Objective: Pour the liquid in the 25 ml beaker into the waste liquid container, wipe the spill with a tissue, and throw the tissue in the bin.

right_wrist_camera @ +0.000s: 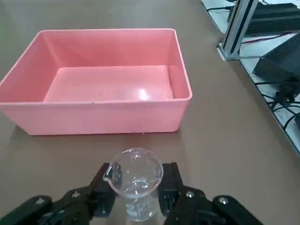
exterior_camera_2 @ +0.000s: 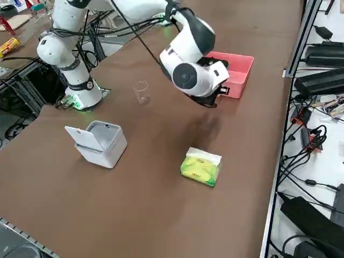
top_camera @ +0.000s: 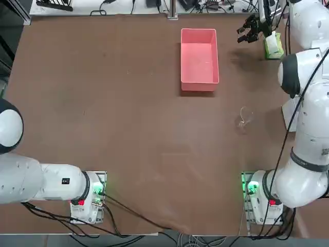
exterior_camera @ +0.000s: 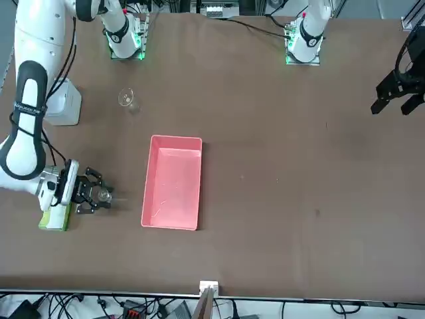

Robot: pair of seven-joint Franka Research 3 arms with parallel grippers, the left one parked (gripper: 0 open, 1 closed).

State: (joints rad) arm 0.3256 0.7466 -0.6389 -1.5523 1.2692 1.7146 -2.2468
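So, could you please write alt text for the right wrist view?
The right gripper holds a tiny clear glass beaker between its black fingers, its mouth facing the camera. Just beyond it, apart, a pink rectangular plastic tray sits on the brown table.

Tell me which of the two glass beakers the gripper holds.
The tiny 25 ml beaker, clamped in the right gripper beside the pink tray. The larger beaker stands alone, untouched.
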